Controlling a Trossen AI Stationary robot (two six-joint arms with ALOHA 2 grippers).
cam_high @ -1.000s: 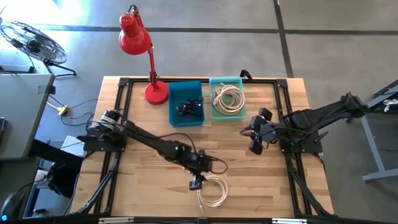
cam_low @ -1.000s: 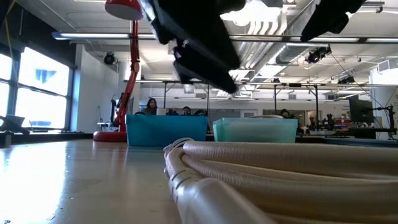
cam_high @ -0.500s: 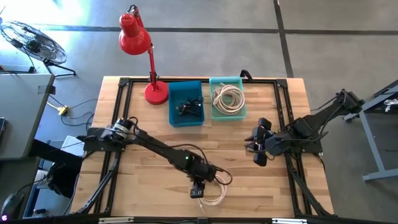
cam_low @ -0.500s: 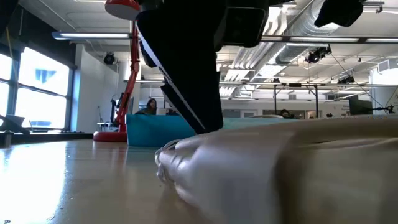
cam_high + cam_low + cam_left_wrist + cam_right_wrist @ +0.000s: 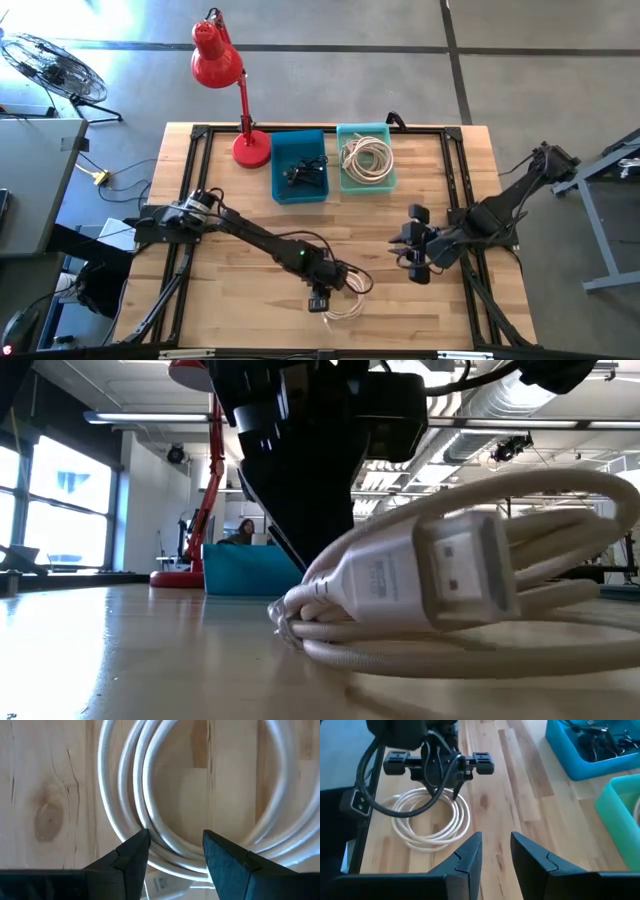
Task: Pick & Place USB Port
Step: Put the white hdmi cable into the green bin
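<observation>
White USB cable (image 5: 341,304), coiled, lies at the near edge of the wooden surface (image 5: 230,300); left end effector (image 5: 173,851) straddles its strands, fingers parted; right end effector (image 5: 495,851) hovers apart, released

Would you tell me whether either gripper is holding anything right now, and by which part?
Nothing is held. The left gripper is open, its fingers straddling strands of the white cable coil without closing. The right gripper is open and empty.

White USB cable (image 5: 440,590) coiled on table (image 5: 120,660), dark gripper (image 5: 300,450) above
</observation>
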